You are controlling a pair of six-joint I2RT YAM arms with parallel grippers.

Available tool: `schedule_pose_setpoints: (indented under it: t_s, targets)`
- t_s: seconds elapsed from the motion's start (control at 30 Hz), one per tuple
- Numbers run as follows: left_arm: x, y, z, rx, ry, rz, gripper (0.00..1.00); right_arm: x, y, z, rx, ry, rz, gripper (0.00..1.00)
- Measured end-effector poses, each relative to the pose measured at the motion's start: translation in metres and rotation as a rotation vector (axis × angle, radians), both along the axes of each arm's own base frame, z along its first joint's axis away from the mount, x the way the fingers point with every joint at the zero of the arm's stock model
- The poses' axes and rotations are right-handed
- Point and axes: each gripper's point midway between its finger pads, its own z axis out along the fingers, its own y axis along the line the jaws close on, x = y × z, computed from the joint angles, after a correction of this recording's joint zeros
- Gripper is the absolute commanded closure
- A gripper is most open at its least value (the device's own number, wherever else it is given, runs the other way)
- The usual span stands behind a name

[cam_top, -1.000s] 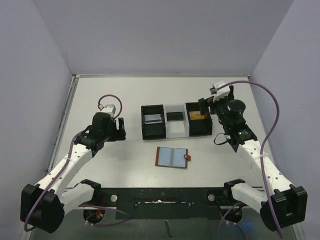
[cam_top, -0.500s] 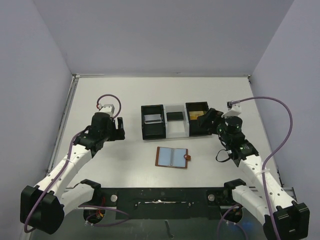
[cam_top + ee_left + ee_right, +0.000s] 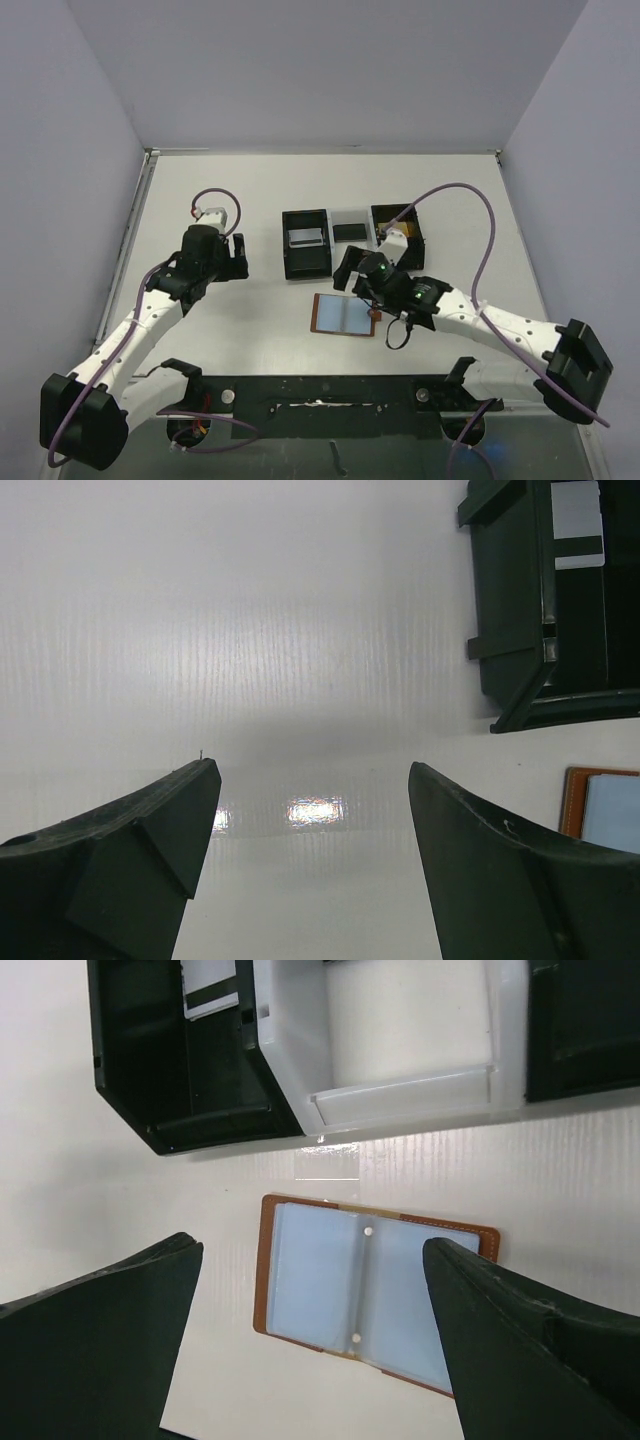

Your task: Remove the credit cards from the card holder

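Note:
The card holder [image 3: 343, 315] lies open and flat on the table in front of the tray, brown edge outward and blue-grey pockets up. Whether cards sit in those pockets I cannot tell. My right gripper [image 3: 350, 272] hangs open just above its far edge; in the right wrist view the card holder [image 3: 350, 1290] lies between and below the spread fingers of the gripper [image 3: 312, 1250]. My left gripper [image 3: 235, 258] stands open to the left, over bare table [image 3: 312, 768], and the card holder's corner [image 3: 600, 805] shows at its right.
A black-and-white three-compartment tray [image 3: 288, 262] stands behind the card holder. A grey-and-white card [image 3: 305, 238] lies in its left part, a dark card [image 3: 349, 231] in the middle, and something orange [image 3: 392, 232] in the right. The right arm's cable arches above the tray.
My right arm has swung from the tray's right end leftward and nearer, and now hangs over the card holder's far edge, still open. The left arm has not moved.

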Motion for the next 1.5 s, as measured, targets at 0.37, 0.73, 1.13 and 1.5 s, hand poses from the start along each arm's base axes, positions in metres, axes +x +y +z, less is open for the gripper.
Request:
schedule_pose_setpoints:
  t_s: [0.37,0.73,1.13,1.5]
  targets:
    - [0.001,0.003,0.003,0.0,-0.012,0.01,0.23,-0.021,0.036,-0.053,-0.167,0.144,-0.003,0.32]
    - [0.001,0.003,0.003,0.001,-0.012,0.011,0.23,-0.018,0.053,-0.068,-0.205,0.19,0.03,0.37]
    - [0.001,0.003,0.003,0.002,-0.013,0.012,0.23,-0.019,0.059,-0.083,-0.252,0.247,0.033,0.41]
    - [0.001,0.003,0.003,0.002,-0.013,0.012,0.23,-0.022,0.056,-0.106,-0.273,0.329,0.034,0.37]
